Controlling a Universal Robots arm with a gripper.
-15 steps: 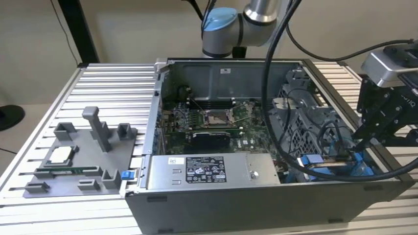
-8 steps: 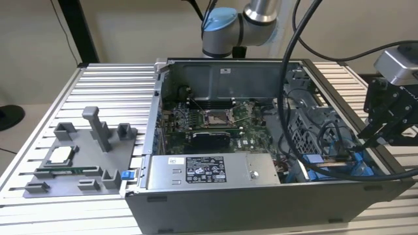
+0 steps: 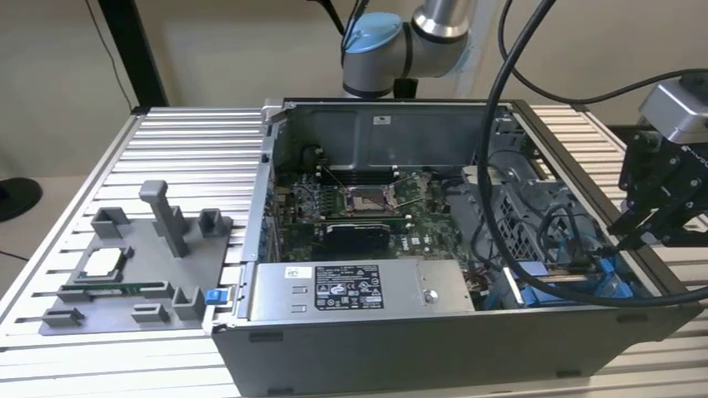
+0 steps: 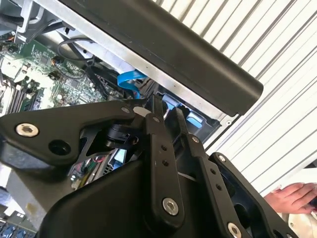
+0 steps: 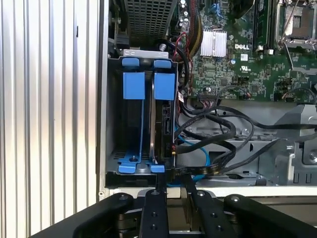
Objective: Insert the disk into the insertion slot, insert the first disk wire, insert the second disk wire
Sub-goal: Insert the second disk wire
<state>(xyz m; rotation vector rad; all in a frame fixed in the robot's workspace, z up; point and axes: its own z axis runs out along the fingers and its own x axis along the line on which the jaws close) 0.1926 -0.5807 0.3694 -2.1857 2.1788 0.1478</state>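
Grey insertion slot [image 5: 143, 52], disk [image 5: 163, 119] inside

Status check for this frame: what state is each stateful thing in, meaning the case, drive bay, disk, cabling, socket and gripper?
computer case: open, side panel off, lying flat on the table.
insertion slot: holds the disk; the compartment beside it looks empty.
disk: standing on edge in the slot, in its blue carrier.
blue cable: loose, looped beside the slot.
CPU socket: bare, no cooler on it.
gripper: poised at the slot's end, over the cables.
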